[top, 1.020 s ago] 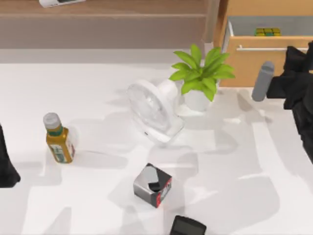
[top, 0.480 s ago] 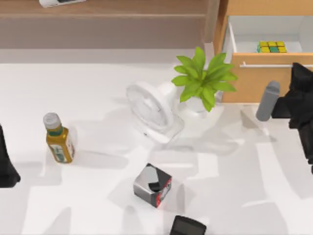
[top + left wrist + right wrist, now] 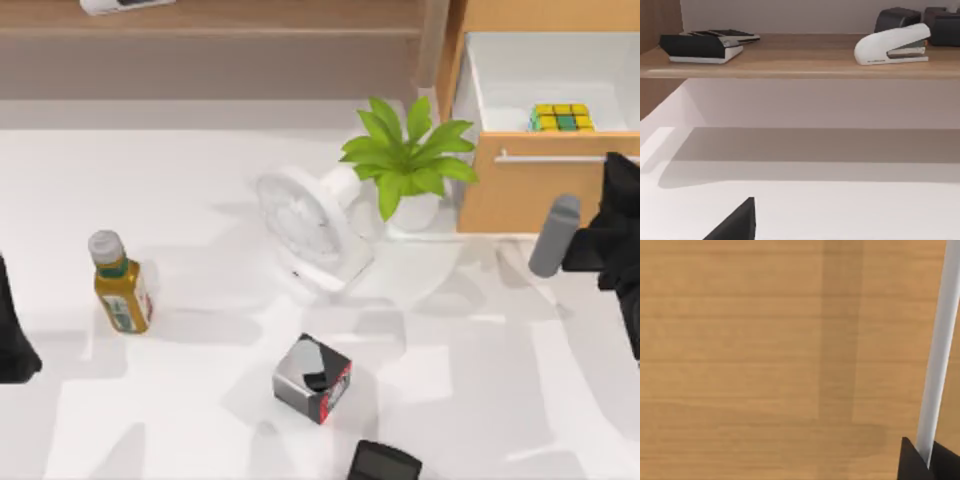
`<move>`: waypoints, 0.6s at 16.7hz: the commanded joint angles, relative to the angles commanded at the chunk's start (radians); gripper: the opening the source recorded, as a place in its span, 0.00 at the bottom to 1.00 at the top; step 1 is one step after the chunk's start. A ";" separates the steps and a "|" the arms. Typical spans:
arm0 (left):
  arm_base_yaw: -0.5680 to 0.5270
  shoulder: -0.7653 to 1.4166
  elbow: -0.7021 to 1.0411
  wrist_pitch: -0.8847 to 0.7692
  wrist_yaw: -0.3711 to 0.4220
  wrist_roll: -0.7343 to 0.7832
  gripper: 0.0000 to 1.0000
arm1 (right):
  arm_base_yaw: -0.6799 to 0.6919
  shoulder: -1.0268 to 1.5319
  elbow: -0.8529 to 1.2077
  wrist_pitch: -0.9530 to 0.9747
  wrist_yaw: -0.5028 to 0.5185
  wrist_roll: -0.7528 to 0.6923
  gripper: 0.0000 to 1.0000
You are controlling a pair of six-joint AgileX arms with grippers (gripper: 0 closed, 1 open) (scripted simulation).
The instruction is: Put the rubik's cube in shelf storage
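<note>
The rubik's cube, with yellow and green squares, lies inside the open orange-wood drawer at the back right. My right gripper is at the drawer front, shut on the right end of the silver bar handle. In the right wrist view the handle runs down between my right gripper's dark fingers. The shelf storage spans the back left, and its ledge is in the left wrist view. My left arm is parked at the table's left edge.
A potted plant and a white fan stand mid-table, left of the drawer. A bottle is at the left, with a grey, black and red box and a black object near the front. The shelf holds a stapler and a black device.
The drawer has slid out toward the table's front, with my right gripper moving along on its handle. More of the white inside and the cube now shows. The left arm stayed still.
</note>
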 joint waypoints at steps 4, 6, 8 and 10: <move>0.000 0.000 0.000 0.000 0.000 0.000 1.00 | 0.031 -0.029 -0.107 0.078 0.031 0.001 0.00; 0.000 0.000 0.000 0.000 0.000 0.000 1.00 | 0.035 -0.033 -0.119 0.086 0.034 0.001 0.00; 0.000 0.000 0.000 0.000 0.000 0.000 1.00 | 0.035 -0.033 -0.119 0.086 0.034 0.001 0.00; 0.000 0.000 0.000 0.000 0.000 0.000 1.00 | 0.035 -0.033 -0.119 0.086 0.034 0.001 0.08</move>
